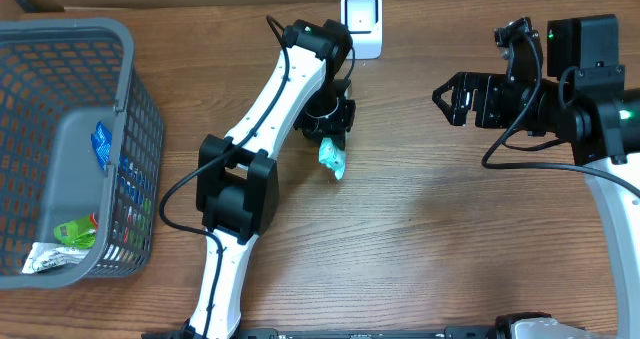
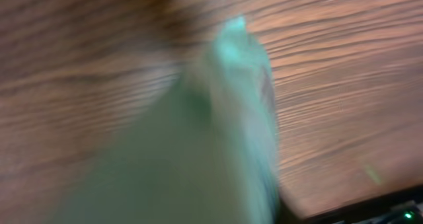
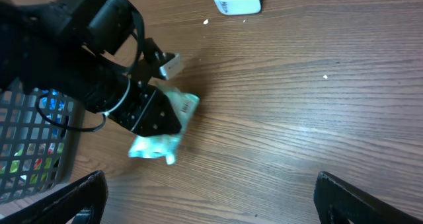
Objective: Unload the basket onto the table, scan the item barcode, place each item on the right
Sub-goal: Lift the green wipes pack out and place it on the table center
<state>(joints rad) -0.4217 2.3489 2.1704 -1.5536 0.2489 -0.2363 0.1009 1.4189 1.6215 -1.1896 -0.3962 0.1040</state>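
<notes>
Two robot arms: a left arm (image 1: 262, 99) and a right arm (image 1: 590, 109). One grey basket (image 1: 60, 27) at the left holds at least three packets (image 1: 75, 231). One teal packet (image 1: 332, 159) is in the middle. One white scanner (image 1: 362, 19) is at the far edge.

You are looking at a brown table (image 1: 420, 229) showing streaky wood grain. The packet (image 1: 332, 159) is showing pale teal, blurring to mint in the left wrist view. The basket (image 1: 70, 34) is showing grey mesh, with blue, green and white wrappers (image 1: 60, 244) lying inside. The scanner (image 1: 361, 19) is showing white. The left arm (image 1: 270, 94) is wearing white with black joints, the right arm (image 1: 520, 104) too.
</notes>
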